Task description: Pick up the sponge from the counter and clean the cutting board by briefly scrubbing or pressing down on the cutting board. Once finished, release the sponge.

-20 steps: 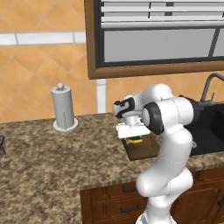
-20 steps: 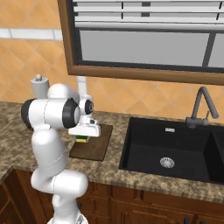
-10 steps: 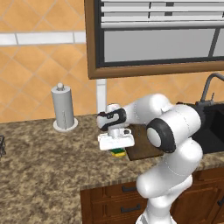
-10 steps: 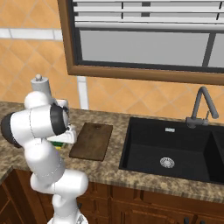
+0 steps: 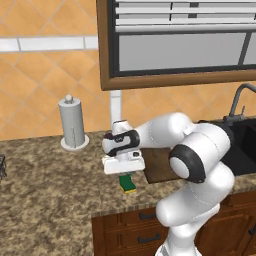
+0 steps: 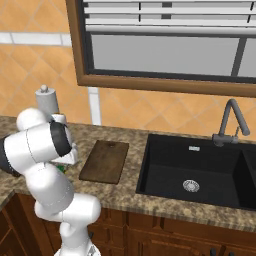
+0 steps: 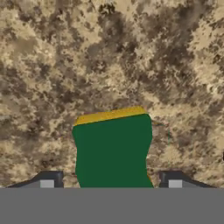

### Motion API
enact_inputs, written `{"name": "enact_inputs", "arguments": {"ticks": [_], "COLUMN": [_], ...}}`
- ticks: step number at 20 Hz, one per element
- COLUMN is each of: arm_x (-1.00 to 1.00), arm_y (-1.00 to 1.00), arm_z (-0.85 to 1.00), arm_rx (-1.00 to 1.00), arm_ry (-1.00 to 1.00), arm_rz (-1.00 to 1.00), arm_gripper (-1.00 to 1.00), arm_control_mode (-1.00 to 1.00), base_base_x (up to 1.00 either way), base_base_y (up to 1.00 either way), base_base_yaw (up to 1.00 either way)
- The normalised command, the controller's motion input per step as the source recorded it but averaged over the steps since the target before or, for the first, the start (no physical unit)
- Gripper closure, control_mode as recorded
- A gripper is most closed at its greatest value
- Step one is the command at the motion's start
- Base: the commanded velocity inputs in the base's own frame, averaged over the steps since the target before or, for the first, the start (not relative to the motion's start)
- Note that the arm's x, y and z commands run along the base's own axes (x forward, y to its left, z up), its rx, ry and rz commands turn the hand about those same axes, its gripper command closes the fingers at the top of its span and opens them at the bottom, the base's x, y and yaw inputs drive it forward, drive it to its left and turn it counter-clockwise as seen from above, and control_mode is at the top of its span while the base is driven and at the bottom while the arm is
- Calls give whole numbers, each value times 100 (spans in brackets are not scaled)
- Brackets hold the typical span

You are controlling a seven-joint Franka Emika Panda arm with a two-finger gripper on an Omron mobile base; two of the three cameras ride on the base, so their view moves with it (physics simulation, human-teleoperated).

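Observation:
The sponge (image 5: 129,183), green over yellow, sits on the speckled counter (image 5: 50,195) just left of the dark-brown cutting board (image 5: 159,165), close to the counter's front edge. My gripper (image 5: 126,172) hovers right above it, pointing down. In the hand view the sponge (image 7: 113,151) lies between the two fingertips (image 7: 47,180), with a gap on each side, so the gripper (image 7: 111,181) is open and not touching it. The cutting board (image 6: 104,161) lies bare beside the sink, partly hidden by my arm in the left base view.
A paper towel roll (image 5: 73,123) stands at the back left of the counter. The black sink basin (image 6: 195,170) with its faucet (image 6: 231,122) is right of the board. A window frame hangs above. A dark object (image 5: 1,167) pokes in at the far left edge.
The arm swung left, from above the cutting board to the counter beside it, carrying the sponge. The fingers have now spread and the sponge sits lower, free of them.

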Motion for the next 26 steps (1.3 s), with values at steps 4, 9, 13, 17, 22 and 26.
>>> {"name": "enact_inputs", "arguments": {"ticks": [4,9,13,17,22,26], "arm_x": [-1,-51,-84,-63,-61,-70], "arm_y": [-10,-72,-100,-88,-72,-31], "arm_z": [37,93,100,100,100,100], "arm_rx": [15,30,32,39,44,39], "arm_ry": [-41,-50,-55,-50,-46,-42], "arm_rz": [0,0,0,-1,-7,-20], "arm_gripper": [-100,-100,-100,-100,-100,-100], "arm_control_mode": [-100,-100,-100,-100,-100,-100], "base_base_x": [0,0,0,0,0,0], "base_base_y": [0,0,0,0,0,0], "base_base_yaw": [0,0,0,0,0,0]}}
